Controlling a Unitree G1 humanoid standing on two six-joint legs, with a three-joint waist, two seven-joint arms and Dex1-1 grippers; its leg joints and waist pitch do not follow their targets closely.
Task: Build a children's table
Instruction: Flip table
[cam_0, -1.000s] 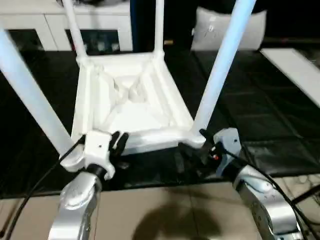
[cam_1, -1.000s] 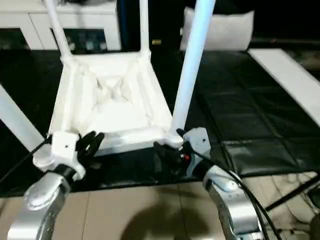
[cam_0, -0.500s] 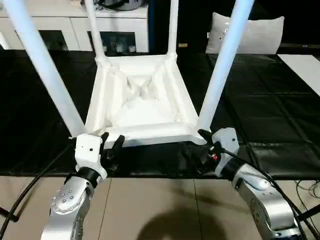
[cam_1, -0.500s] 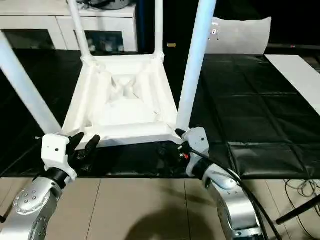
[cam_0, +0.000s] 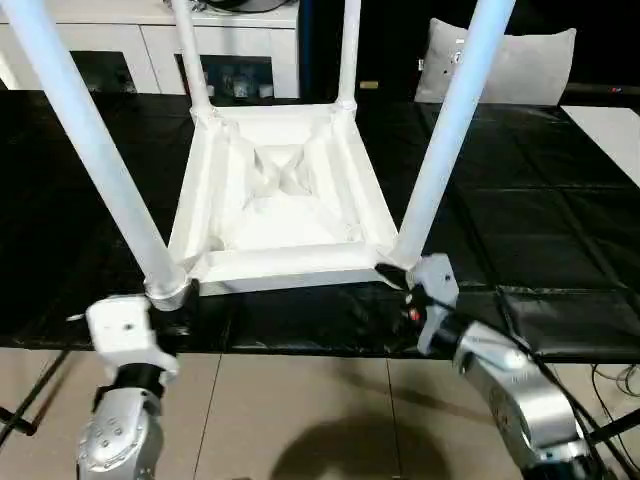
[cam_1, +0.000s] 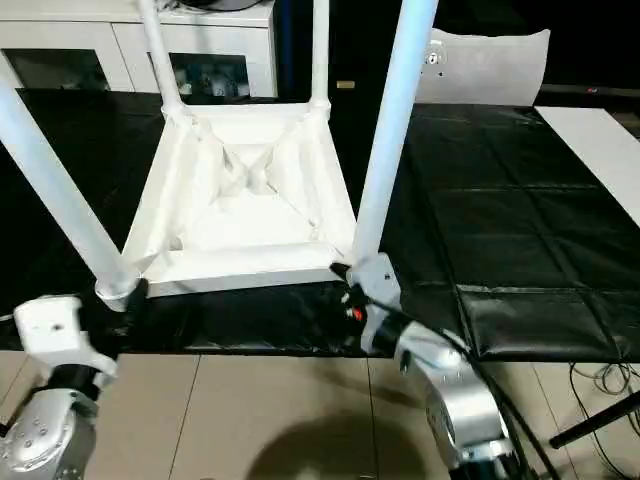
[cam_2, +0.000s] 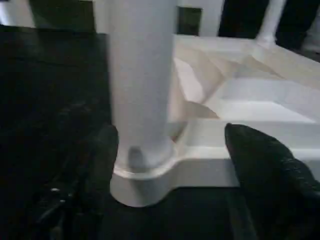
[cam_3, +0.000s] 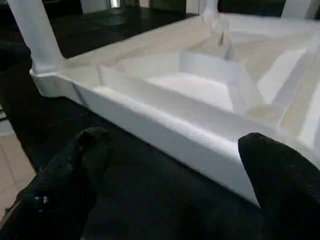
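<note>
At lower left of the left eye view, the left gripper sits just short of the near-left corner socket, its black fingers spread wide, holding nothing. The upside-down white plastic children's table fills the frame's centre on a black mat, four tapered white tube legs pointing up. At lower right, the right gripper stands spread before the table's near edge, gripping nothing.

Head pair: you look forward and down on the upturned table.
Left wrist: close, facing the near leg in its socket.
Right wrist: close, along the near rim.
Shared: that table.
</note>
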